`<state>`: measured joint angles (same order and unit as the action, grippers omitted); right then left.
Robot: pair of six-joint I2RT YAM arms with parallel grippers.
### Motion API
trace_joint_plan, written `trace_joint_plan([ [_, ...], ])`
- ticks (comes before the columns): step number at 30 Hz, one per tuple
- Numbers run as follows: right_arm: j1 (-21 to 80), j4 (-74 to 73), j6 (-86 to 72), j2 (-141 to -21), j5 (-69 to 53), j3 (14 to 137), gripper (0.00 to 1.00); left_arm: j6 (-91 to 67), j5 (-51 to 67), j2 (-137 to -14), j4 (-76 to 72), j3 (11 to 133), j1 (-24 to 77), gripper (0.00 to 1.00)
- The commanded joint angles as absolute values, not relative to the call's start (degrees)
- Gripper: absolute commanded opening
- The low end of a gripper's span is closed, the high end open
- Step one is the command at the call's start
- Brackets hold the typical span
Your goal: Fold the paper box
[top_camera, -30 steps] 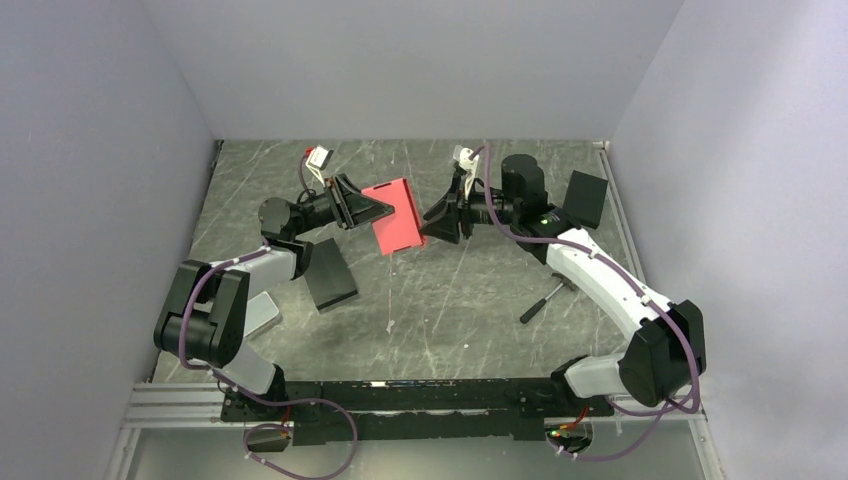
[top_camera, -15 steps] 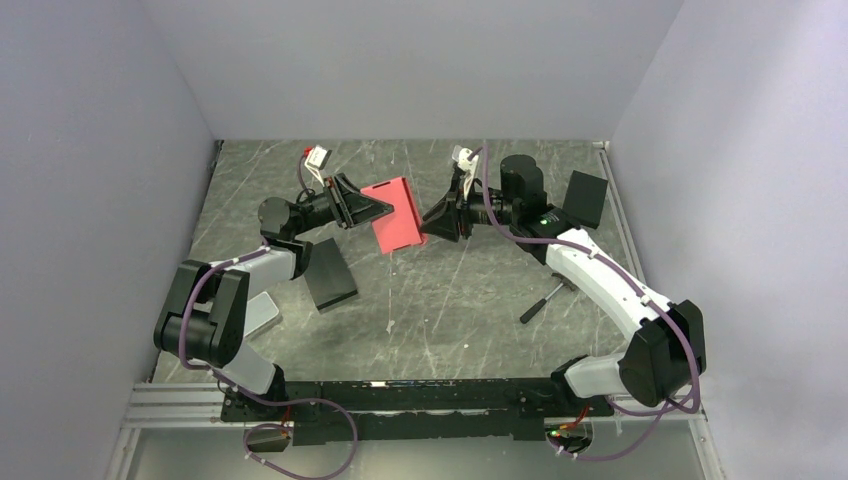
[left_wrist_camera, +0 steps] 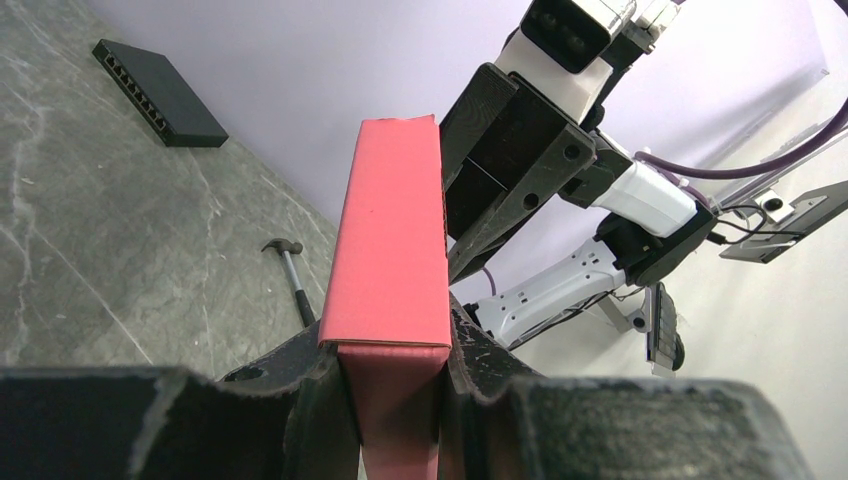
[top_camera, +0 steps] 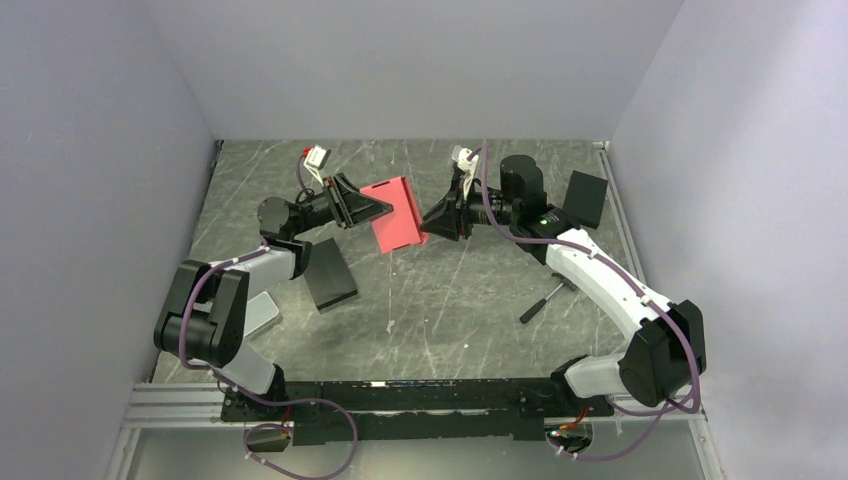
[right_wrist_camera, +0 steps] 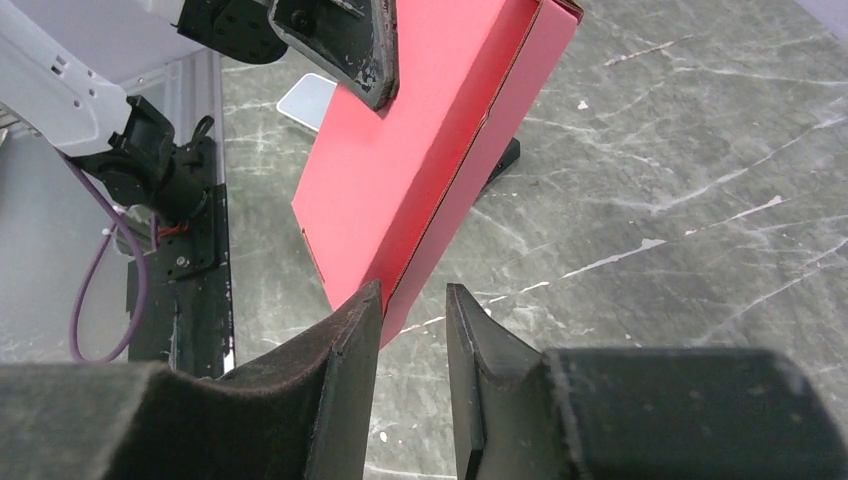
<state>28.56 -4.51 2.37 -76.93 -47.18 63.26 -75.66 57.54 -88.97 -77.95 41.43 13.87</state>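
The paper box (top_camera: 395,215) is a flat red-pink rectangular box held up above the table in the middle. My left gripper (top_camera: 372,208) is shut on its left end; in the left wrist view the box (left_wrist_camera: 390,230) stands edge-on between both fingers, with the gripper (left_wrist_camera: 395,352) pressed against its two faces. My right gripper (top_camera: 428,222) sits at the box's right lower corner. In the right wrist view its jaws (right_wrist_camera: 412,300) stand a narrow gap apart, with the box (right_wrist_camera: 420,160) corner just at the left fingertip (right_wrist_camera: 362,305) and grey floor showing through the gap.
A black rectangular box (top_camera: 330,272) lies under the left arm, and another black box (top_camera: 585,198) lies at the far right. A small hammer (top_camera: 545,300) lies right of centre. The tiny red-and-white thing at the back left is the camera on my left gripper.
The right gripper's jaws have narrowed and it has stayed at the box's corner. The left gripper and the box have not moved.
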Motion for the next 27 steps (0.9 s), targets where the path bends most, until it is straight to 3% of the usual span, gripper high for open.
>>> trace_joint_plan([
  [1, 28.3, -4.9, 3.1, -76.3, -45.4, 65.3, 0.32, -75.9, 57.2, -86.2, -81.0, 41.3, 13.7, 0.00],
  [27, 27.9, -5.3, 2.9, -76.3, -44.6, 65.4, 0.30, -76.2, 57.7, -85.9, -81.0, 41.2, 13.4, 0.00],
])
